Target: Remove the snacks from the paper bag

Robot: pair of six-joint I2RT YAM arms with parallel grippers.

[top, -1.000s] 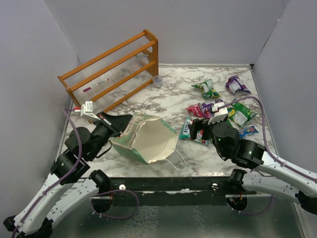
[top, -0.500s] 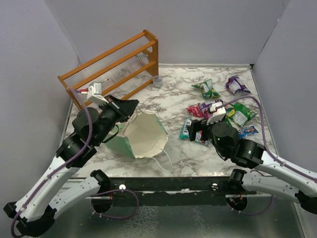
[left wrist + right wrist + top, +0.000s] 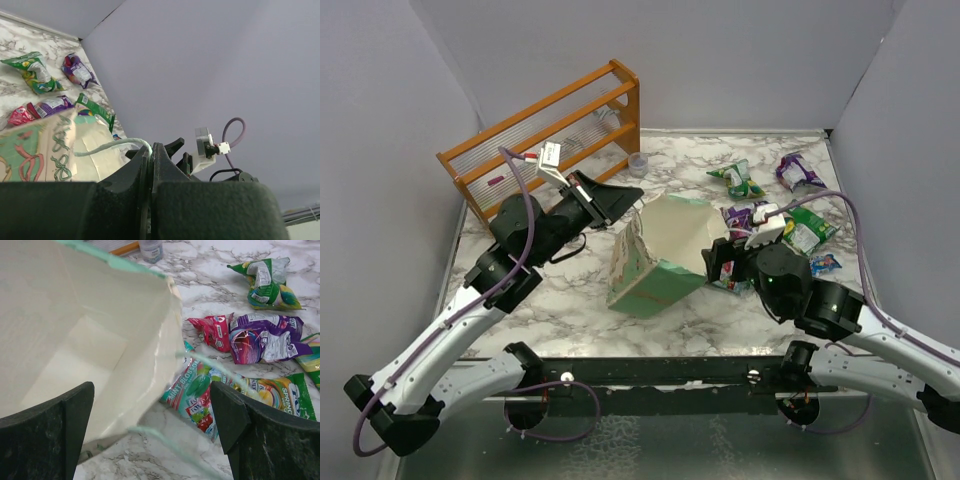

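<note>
The green paper bag (image 3: 655, 278) stands tilted mid-table, its cream mouth (image 3: 675, 235) turned toward the right. My left gripper (image 3: 625, 195) is shut on the bag's green string handle (image 3: 131, 143) and holds it up. My right gripper (image 3: 718, 262) is open at the bag's mouth with the bag's other string handle between its fingers. In the right wrist view the bag's inside (image 3: 75, 340) shows only bare cream paper. Several snacks lie on the table to the right: a mint packet (image 3: 200, 390), a red one (image 3: 215, 330), a purple one (image 3: 260, 342), a green one (image 3: 738, 180) and another purple one (image 3: 798, 172).
An orange wooden rack (image 3: 545, 140) stands at the back left, with a small clear cup (image 3: 638, 163) beside it. More packets (image 3: 808, 228) lie near the right wall. Grey walls close in the marble table (image 3: 560, 300) on three sides.
My left gripper rose and moved right and back with the handle, pulling the bag from lying on its side to tilted upright near the right gripper. The right arm barely moved.
</note>
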